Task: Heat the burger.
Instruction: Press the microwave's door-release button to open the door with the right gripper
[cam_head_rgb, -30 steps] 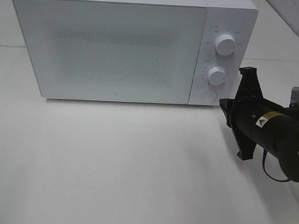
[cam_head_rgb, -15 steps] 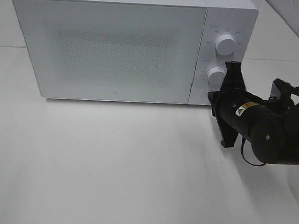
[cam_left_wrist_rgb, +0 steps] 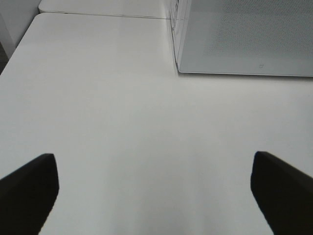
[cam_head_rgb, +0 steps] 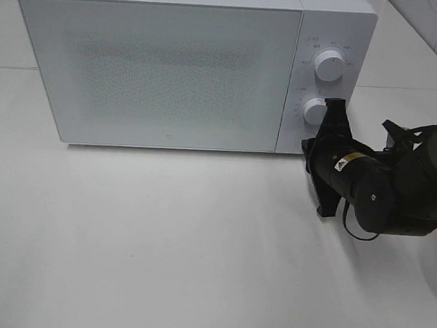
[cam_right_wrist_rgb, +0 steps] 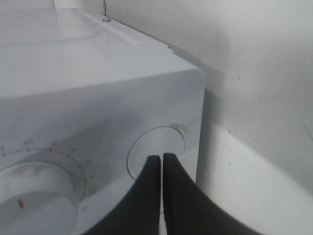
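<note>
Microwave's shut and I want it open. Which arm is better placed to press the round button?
Right. The right gripper, shut, points at the button, tips almost touching. The left gripper hangs open over the table at the microwave's other end.

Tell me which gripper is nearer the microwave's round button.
Right gripper: shut fingers point at the button, tips almost on it; left gripper hangs open over the table at the microwave's other end.

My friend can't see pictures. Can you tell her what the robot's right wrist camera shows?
The right gripper, two black fingers pressed shut, points its tips at the round button on the front of a white microwave. A white dial with a small red mark sits next to the button.
</note>
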